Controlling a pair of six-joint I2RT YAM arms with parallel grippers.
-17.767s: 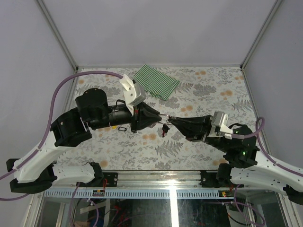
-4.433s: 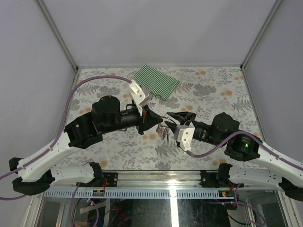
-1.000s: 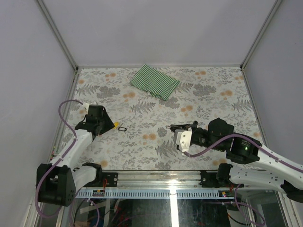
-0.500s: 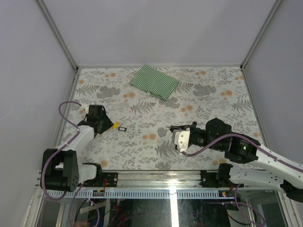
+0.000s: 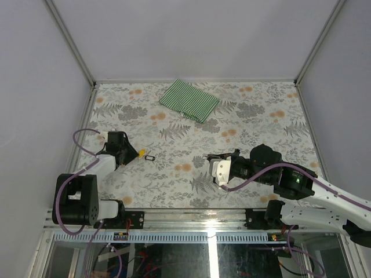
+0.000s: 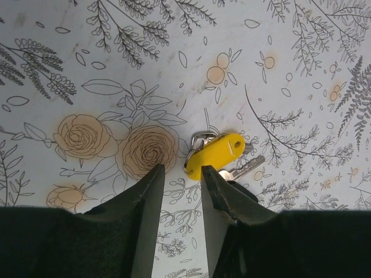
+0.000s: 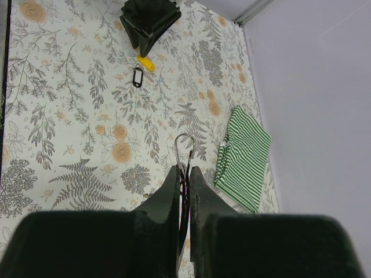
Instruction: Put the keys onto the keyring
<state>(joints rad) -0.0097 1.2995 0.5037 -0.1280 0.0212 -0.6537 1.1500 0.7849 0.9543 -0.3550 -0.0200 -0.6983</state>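
The yellow-tagged key [image 6: 215, 155] lies flat on the flowered tabletop, its silver blade [image 6: 243, 168] pointing right. My left gripper [image 6: 182, 169] stands open just short of it, with nothing between the fingers. In the top view this key [image 5: 141, 153] lies beside the black tag [image 5: 149, 157], just right of the left gripper [image 5: 124, 152]. The right gripper [image 7: 184, 169] is shut on the keyring; a thin wire loop [image 7: 184, 145] sticks out past its fingertips. It hovers mid-table [image 5: 214, 157]. From the right wrist view the yellow key [image 7: 146, 62] and black tag [image 7: 137, 76] lie far off.
A folded green-and-white striped cloth [image 5: 189, 99] lies at the back of the table, also seen from the right wrist [image 7: 246, 159]. The left arm is folded back close to its base [image 5: 75, 200] by the left wall. Metal frame posts edge the table.
The left arm has folded back further toward its base, its gripper staying by the yellow key while its jaws widened. The right gripper has shifted only slightly, still holding the keyring.
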